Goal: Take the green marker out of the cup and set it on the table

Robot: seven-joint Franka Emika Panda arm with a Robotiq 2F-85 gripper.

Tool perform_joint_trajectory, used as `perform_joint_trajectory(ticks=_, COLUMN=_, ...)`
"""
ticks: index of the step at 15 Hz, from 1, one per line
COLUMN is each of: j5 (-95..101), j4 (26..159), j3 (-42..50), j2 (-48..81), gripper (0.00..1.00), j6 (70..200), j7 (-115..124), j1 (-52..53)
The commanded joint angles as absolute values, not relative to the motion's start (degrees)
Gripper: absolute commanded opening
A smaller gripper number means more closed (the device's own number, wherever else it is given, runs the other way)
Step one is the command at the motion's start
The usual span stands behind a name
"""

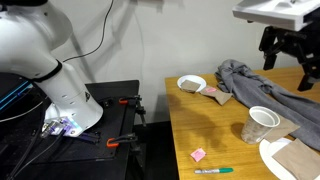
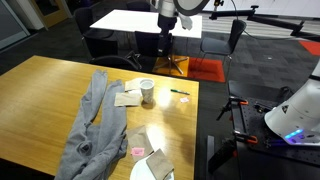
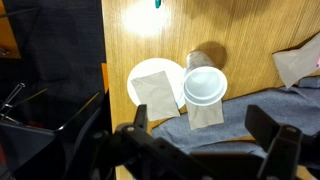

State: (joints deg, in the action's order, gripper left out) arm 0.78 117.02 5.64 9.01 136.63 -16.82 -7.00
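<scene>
The green marker [image 1: 213, 171] lies flat on the wooden table [image 1: 215, 125] near its front edge, outside the cup; it also shows in an exterior view [image 2: 179, 92] and at the top edge of the wrist view [image 3: 157, 3]. The white cup [image 1: 260, 123] stands upright beside the grey cloth and looks empty from above [image 3: 204, 85]; it shows in both exterior views [image 2: 147, 91]. My gripper [image 1: 285, 48] is open and empty, high above the cup and cloth [image 2: 165, 28]. Its fingers frame the bottom of the wrist view [image 3: 205, 145].
A grey cloth [image 1: 262, 85] covers the far side of the table. A white plate with a brown napkin [image 3: 155, 85] sits next to the cup. Another white plate with a brown napkin [image 1: 191, 84] stands at the table edge. A pink scrap [image 1: 199, 154] lies near the marker.
</scene>
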Motion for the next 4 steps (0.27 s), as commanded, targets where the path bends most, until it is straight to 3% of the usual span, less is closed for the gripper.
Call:
perform_joint_trajectory(ticks=1, j5=0.8, j4=116.9, j3=5.2, j2=8.7, gripper=1.0, j6=136.0, j7=-17.4, j1=-7.2)
perform_joint_trajectory(ticks=4, j5=0.7, j4=117.0, j3=5.1, j2=8.5, gripper=1.0, j6=135.7, j7=-17.7, j1=-7.2)
